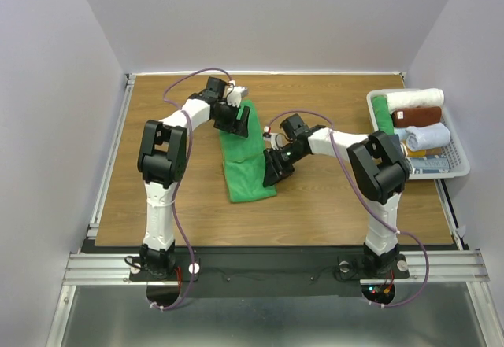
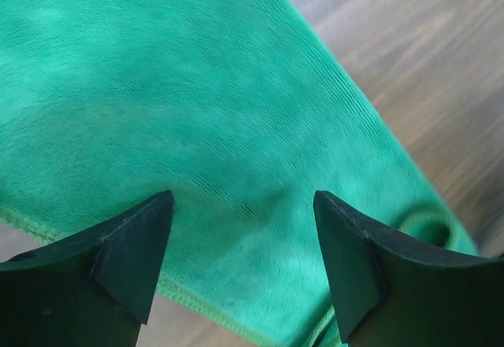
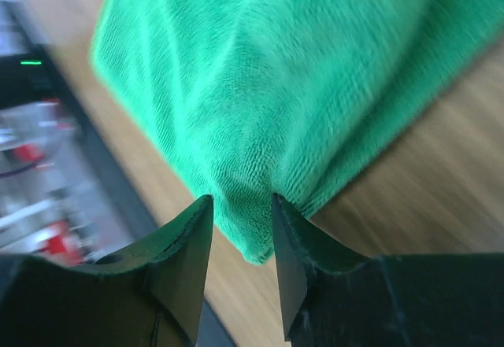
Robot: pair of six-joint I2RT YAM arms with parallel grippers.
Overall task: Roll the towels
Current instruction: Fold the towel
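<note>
A bright green towel point(image 1: 246, 166) lies as a long folded strip on the wooden table, running from the far middle toward the near edge. My left gripper point(image 1: 235, 119) hovers over its far end, jaws wide open with only flat green towel point(image 2: 197, 87) showing between the fingertips point(image 2: 150, 221). My right gripper point(image 1: 272, 175) is at the strip's right edge. There its jaws pinch a bunched corner of the green towel point(image 3: 260, 71), and creases fan out from the pinch. A pale blue rolled towel point(image 1: 429, 136) rests in the basket.
A white basket point(image 1: 457, 166) stands at the table's right edge, holding a long white roll point(image 1: 413, 97), a brown roll point(image 1: 417, 116) and a green roll point(image 1: 383, 111). Bare wood point(image 1: 157, 182) lies left of the strip. White walls surround the table.
</note>
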